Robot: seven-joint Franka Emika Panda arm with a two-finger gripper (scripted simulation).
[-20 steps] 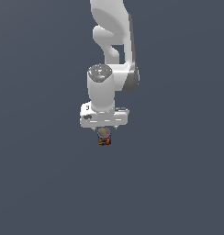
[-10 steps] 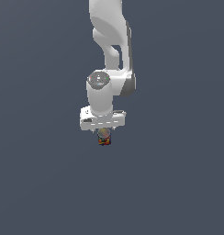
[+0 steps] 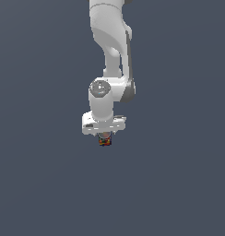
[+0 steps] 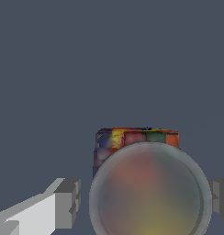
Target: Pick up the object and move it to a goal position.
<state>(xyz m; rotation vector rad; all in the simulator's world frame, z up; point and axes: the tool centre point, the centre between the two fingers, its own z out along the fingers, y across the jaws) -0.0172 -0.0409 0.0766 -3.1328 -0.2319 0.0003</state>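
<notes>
The object (image 3: 104, 141) is a small can with red, yellow, green and blue patchwork sides. It stands on the dark grey ground right under my hand in the exterior view. In the wrist view its grey round top (image 4: 149, 193) fills the space between my two fingers, with the patchwork side (image 4: 137, 137) showing beyond it. My gripper (image 3: 104, 137) is open and straddles the can. One finger (image 4: 65, 202) stands a little off the can's side. The other finger (image 4: 220, 197) is at the can's opposite edge. The exterior view shows small bits of the fingertips below the hand.
The white arm (image 3: 112, 55) rises straight up from the hand to the picture's top edge. The ground (image 3: 179, 184) is one flat dark grey surface with nothing else on it in view.
The hand has come down over the can, which has stayed in place. Less of the can shows below the hand than before.
</notes>
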